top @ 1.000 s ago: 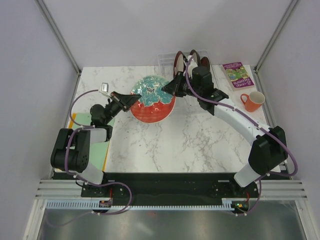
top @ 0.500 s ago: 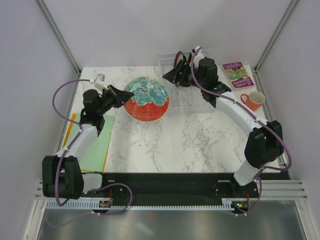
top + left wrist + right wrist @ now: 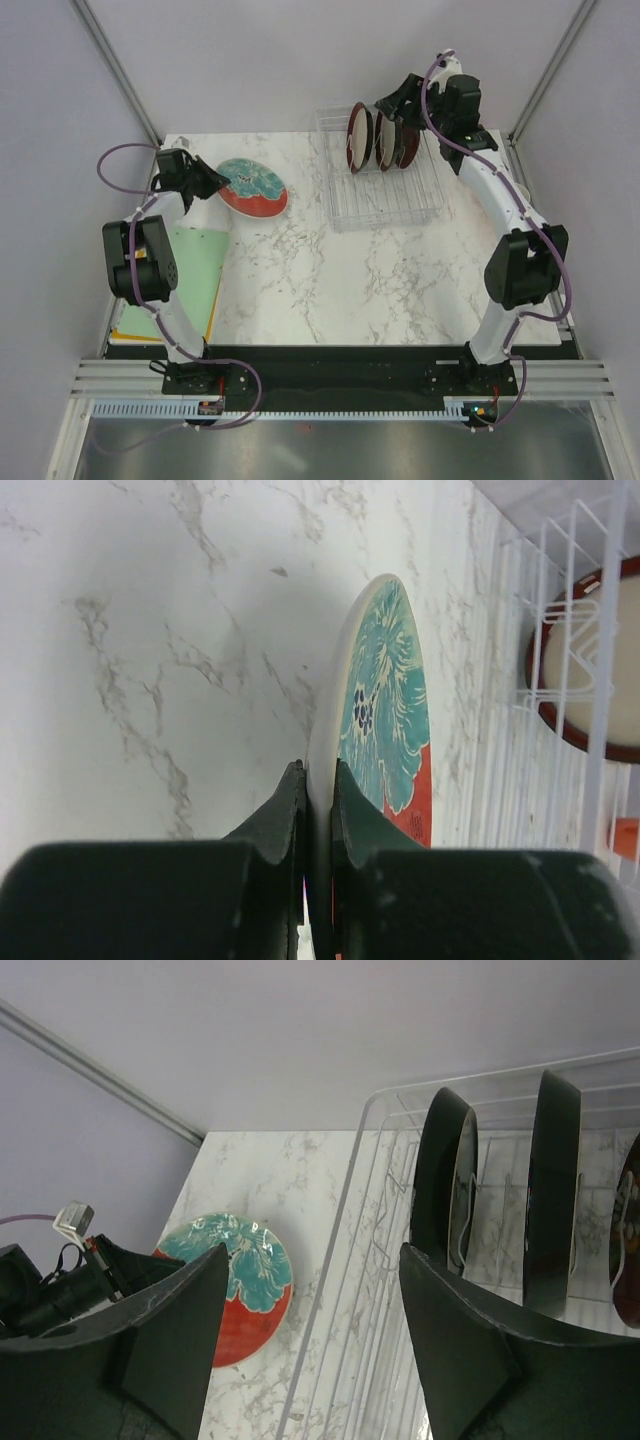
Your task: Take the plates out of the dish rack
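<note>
Three plates (image 3: 380, 140) wait upright in the dish rack (image 3: 385, 205) near your spread, empty right fingers (image 3: 170, 1330), while your left fingers (image 3: 285, 810) clamp the rim of the teal plate (image 3: 252, 186) at the table's (image 3: 350, 270) far left, not yet let go.

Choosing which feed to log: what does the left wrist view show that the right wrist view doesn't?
Left wrist only: the left tool clamped on the rim of the teal-and-red plate, up close. Right wrist only: the right tool open, with three plates standing in the dish rack. Both: that teal-and-red plate, the dish rack and the marble table.
</note>
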{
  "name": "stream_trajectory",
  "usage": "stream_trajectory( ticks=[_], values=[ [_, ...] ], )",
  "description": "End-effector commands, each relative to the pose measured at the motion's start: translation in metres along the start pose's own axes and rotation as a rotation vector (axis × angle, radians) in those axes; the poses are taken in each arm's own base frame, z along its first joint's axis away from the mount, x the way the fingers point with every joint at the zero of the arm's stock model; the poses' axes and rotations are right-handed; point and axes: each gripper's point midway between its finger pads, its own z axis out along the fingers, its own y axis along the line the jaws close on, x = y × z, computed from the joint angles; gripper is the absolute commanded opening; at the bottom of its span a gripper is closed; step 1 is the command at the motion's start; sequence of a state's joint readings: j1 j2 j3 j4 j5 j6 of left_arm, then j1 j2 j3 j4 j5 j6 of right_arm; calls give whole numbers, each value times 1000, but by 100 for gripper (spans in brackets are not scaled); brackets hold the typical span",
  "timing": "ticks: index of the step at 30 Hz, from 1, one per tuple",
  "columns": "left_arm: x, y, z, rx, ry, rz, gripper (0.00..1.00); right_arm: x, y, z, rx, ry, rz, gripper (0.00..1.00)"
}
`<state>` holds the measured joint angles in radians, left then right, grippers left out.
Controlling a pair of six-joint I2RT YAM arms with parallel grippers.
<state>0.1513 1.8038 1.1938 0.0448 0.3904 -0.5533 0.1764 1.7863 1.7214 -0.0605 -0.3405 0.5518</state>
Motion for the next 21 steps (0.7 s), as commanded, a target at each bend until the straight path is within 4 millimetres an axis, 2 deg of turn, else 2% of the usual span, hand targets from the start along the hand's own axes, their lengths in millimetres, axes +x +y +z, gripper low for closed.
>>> stream_trajectory(
  ticks=[1,2,3,4,5,7,9,10,11,13,14,16,17,18,19,21],
  values=[
    [-68,-25,15,110,-156,72,2,28,-23,25,25,99,-36,76],
    [-78,-23,19,102,-184,81,2,32,-29,35,28,110,-47,75],
    [-75,-8,31,83,-163,68,2,34,-34,39,36,119,-52,75],
    [-75,-2,38,79,-153,64,2,39,-39,43,50,139,-54,73],
    [-85,-5,42,93,-163,70,2,41,-44,51,54,146,-66,71],
    [-86,11,53,63,-174,65,2,47,-55,57,96,173,-83,64],
    [-92,20,59,44,-188,84,2,45,-64,66,129,175,-137,64],
    [-93,26,64,34,-188,85,2,54,-74,69,176,194,-151,65],
    [-94,33,66,22,-188,80,2,50,-73,70,181,187,-170,66],
    [-91,42,72,15,-178,63,2,61,-76,75,196,213,-202,66],
    [-92,46,73,8,-177,54,2,58,-77,76,218,201,-223,66],
    [-89,52,76,-9,-159,32,2,65,-74,78,236,217,-266,67],
    [-86,57,79,-17,-146,21,6,60,-74,78,268,199,-288,68],
    [-80,60,81,-27,-122,9,11,65,-71,79,276,211,-320,68],
    [-82,62,82,-37,-121,-1,24,61,-69,79,286,203,-336,69],
    [-76,65,84,-47,-98,-13,27,63,-66,79,309,208,-358,70]
  ],
)
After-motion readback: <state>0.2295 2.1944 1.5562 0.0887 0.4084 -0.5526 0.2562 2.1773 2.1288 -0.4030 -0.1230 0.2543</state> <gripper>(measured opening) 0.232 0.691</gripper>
